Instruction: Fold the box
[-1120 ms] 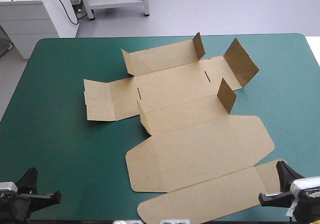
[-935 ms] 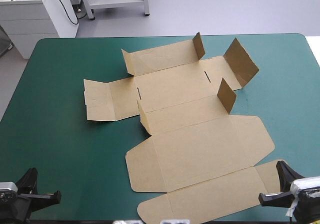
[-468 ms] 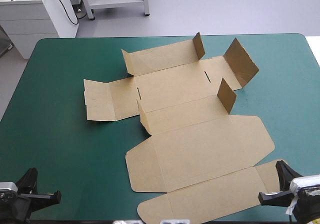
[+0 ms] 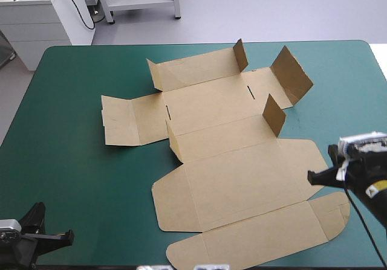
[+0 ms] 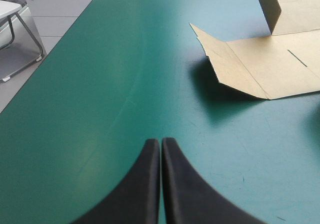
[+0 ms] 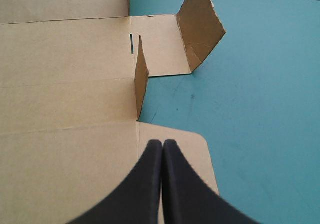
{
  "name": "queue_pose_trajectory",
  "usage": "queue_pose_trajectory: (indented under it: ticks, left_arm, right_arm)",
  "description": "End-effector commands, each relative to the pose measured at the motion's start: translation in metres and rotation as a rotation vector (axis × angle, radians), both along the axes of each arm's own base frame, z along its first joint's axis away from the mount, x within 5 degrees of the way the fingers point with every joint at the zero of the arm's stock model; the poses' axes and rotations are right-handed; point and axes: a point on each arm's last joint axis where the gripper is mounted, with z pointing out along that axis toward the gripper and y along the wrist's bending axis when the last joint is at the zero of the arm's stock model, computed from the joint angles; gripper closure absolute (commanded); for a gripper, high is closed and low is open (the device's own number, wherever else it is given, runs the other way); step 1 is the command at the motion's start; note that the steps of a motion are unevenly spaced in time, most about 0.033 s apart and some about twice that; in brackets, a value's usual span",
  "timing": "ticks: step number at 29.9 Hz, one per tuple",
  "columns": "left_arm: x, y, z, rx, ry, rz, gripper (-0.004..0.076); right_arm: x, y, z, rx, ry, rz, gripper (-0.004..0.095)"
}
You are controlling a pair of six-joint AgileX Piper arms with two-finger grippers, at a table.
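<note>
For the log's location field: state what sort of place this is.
Probably a robotics lab workbench: a table with a teal-green cover, a mostly flat brown box on it, and the robot's left gripper and right gripper over it.

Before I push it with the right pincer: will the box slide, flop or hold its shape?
The box looks stiff: its raised flaps stand unsupported. Being thin, flat board on the smooth teal-green cover, it probably slides easily. Lifted by an edge, it likely bends at its creases.
</note>
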Motion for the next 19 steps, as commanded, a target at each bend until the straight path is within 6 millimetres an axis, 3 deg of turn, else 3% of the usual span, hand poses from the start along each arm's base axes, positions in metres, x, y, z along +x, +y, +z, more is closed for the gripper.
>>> queue_pose_trajectory:
  ticks: [1,12,19]
  left_arm:
    - [-0.002,0.000,0.013,-0.004,-0.101,-0.013,0.0731]
    - [-0.002,0.000,0.013,-0.004,-0.101,-0.013,0.0731]
    - [-0.002,0.000,0.013,-0.004,-0.101,-0.013,0.0731]
  right_arm:
    - [0.038,0.000,0.030,-0.009,-0.073,-0.009,0.0929]
    - [0.167,0.002,0.043,-0.094,0.029,-0.014,0.0929]
    - [0.239,-0.001,0.025,-0.147,0.058,-0.028,0.0922]
